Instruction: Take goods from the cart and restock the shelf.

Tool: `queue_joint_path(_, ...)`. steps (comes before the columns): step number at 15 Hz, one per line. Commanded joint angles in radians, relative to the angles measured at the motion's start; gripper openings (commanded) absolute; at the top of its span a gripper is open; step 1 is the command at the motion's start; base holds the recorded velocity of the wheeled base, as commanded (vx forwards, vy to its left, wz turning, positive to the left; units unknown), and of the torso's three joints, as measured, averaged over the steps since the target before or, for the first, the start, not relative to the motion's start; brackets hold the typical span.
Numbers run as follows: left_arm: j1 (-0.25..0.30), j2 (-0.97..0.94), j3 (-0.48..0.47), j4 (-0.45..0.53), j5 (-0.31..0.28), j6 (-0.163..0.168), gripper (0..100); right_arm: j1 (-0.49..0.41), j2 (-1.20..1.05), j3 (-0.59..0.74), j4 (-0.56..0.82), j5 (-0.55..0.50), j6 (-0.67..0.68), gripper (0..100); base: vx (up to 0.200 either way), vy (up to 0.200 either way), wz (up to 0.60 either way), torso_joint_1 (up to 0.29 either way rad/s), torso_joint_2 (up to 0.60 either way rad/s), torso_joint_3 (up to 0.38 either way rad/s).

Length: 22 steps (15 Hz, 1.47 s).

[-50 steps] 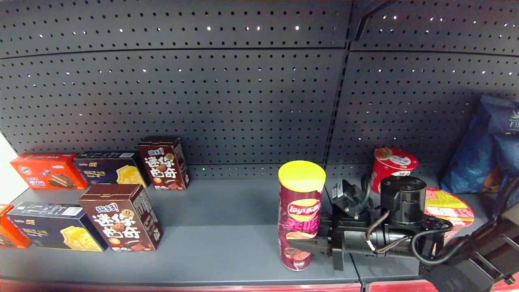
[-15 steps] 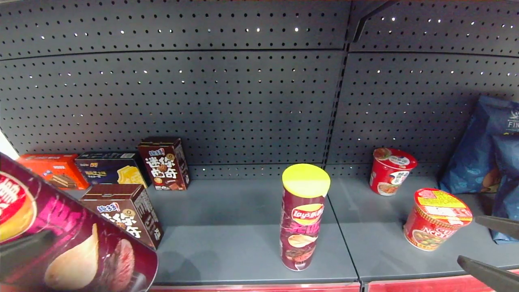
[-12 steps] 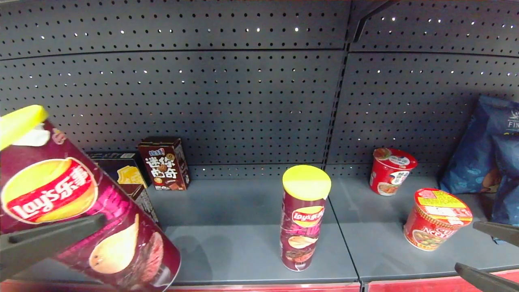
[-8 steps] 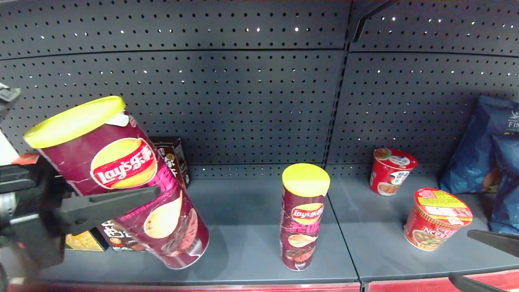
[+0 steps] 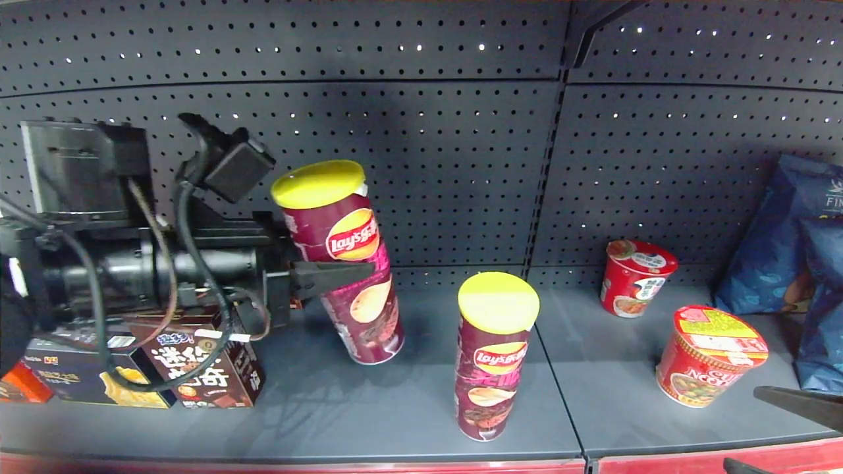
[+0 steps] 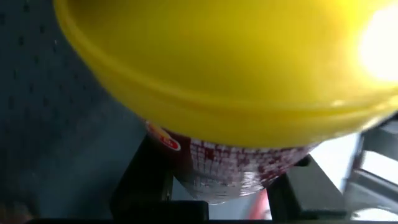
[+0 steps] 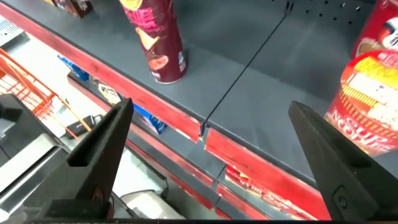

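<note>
Can of chips (image 5: 354,232), tilted, is clamped by left gripper (image 5: 359,264) at center-left of frame. Right gripper (image 5: 741,428) at lower right has jaws wide open, empty.

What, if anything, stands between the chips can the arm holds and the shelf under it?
Nothing visible. The held can, tilted in the left gripper, hangs over bare shelf. The other can stands apart to its right, the brown box to its left.
</note>
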Motion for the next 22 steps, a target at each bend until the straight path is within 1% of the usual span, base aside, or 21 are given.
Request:
queue_joint_path(1, 0.02, 0.222, -0.065, -0.124, -0.058, 0.032, 0, 0.001, -0.005, 0.022, -0.003, 0.0, 0.0, 100, 0.0, 0.0, 0.0, 0.0, 0.0, 0.0)
queue_joint_path(2, 0.02, 0.272, -0.102, -0.143, -0.059, 0.033, 0, 0.001, -0.021, 0.037, -0.001, 0.0, 0.0, 100, 0.0, 0.0, 0.0, 0.0, 0.0, 0.0)
queue_joint_path(4, 0.02, 0.334, -0.173, -0.146, -0.061, 0.035, 0, -0.002, -0.034, 0.058, -0.003, -0.001, 0.0, 100, 0.0, 0.0, 0.0, 0.0, 0.0, 0.0)
queue_joint_path(5, 0.015, 0.383, -0.234, -0.144, -0.062, 0.036, 0, -0.003, -0.038, 0.063, -0.003, -0.001, 0.0, 100, 0.0, 0.0, 0.0, 0.0, 0.0, 0.0)
queue_joint_path(6, 0.012, 0.407, -0.271, -0.14, -0.062, 0.036, 0, -0.003, -0.036, 0.06, -0.003, -0.001, 0.0, 100, 0.0, 0.0, 0.0, 0.0, 0.0, 0.0)
queue_joint_path(7, 0.01, 0.423, -0.294, -0.138, -0.062, 0.036, 0, -0.003, -0.034, 0.055, -0.003, -0.001, 0.0, 100, 0.0, 0.0, 0.0, 0.0, 0.0, 0.0)
queue_joint_path(9, -0.017, 0.463, -0.342, -0.124, -0.062, 0.036, 0, -0.002, -0.03, 0.054, -0.003, -0.001, 0.0, 100, 0.0, 0.0, 0.0, 0.0, 0.0, 0.0)
queue_joint_path(12, -0.045, 0.469, -0.361, -0.081, -0.061, 0.039, 0, -0.002, -0.034, 0.062, -0.001, -0.001, 0.0, 100, 0.0, 0.0, 0.0, 0.0, 0.0, 0.0)
queue_joint_path(15, -0.046, 0.472, -0.395, -0.008, -0.061, 0.062, 0, 0.0, -0.03, 0.062, -0.001, 0.0, 0.0, 100, 0.0, 0.0, 0.0, 0.0, 0.0, 0.0)
queue_joint_path(17, -0.045, 0.478, -0.46, 0.072, -0.059, 0.084, 0, 0.0, -0.03, 0.062, -0.001, 0.0, 0.0, 100, 0.0, 0.0, 0.0, 0.0, 0.0, 0.0)
queue_joint_path(19, -0.046, 0.49, -0.509, 0.123, -0.061, 0.084, 0, 0.0, -0.03, 0.066, 0.0, 0.0, 0.0, 100, 0.0, 0.0, 0.0, 0.0, 0.0, 0.0)
queue_joint_path(21, -0.06, 0.49, -0.538, 0.179, -0.059, 0.084, 0, 0.0, -0.03, 0.071, 0.0, 0.0, 0.0, 100, 0.0, 0.0, 0.0, 0.0, 0.0, 0.0)
queue_joint_path(22, -0.068, 0.493, -0.578, 0.242, -0.061, 0.084, 0, 0.0, -0.031, 0.072, 0.0, 0.0, 0.0, 100, 0.0, 0.0, 0.0, 0.0, 0.0, 0.0)
